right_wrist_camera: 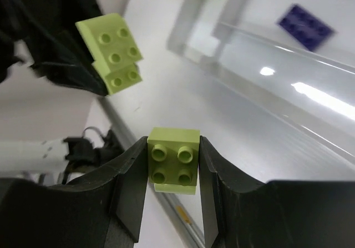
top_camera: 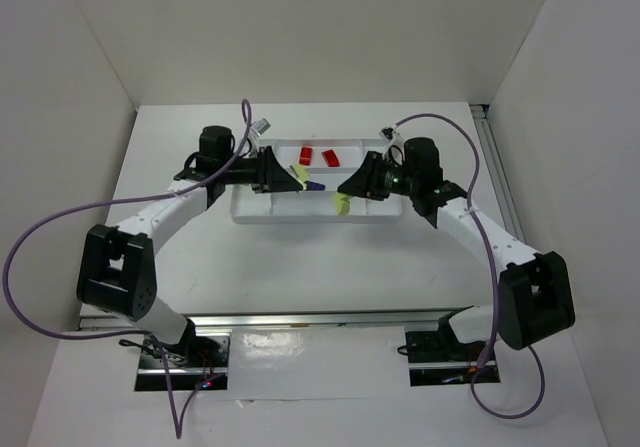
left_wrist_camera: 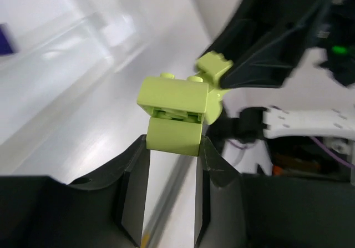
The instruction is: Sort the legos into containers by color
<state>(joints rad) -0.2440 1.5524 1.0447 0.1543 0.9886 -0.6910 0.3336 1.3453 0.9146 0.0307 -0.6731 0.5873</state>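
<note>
A white surface (top_camera: 180, 257) boxed in by plain white walls carries the work, with the two arm bases at the bottom of the top view. Just beyond them, near the middle of the frame, the left gripper (top_camera: 290, 175) and the right gripper (top_camera: 347, 195) point toward each other above the white tray (top_camera: 280, 217), close together but not touching.

The left gripper is clamped on the left lego (left_wrist_camera: 175, 115), a yellow-green piece that looks like two bricks stacked. The right gripper is clamped on the right lego (right_wrist_camera: 173, 159), a yellow-green brick with its four studs facing the camera. Both are held above the tray.

Between the grippers, a dark purple brick (top_camera: 315, 185) lies flat in a long compartment. Farther back, toward the upper middle of the frame, two red legos (top_camera: 318, 156) share the rear compartment.

The step in hand appears to be carrying the yellow-green pieces to their compartment. Next, each brick probably has to be brought over that compartment, lowered and released, one arm at a time since they crowd each other
</note>
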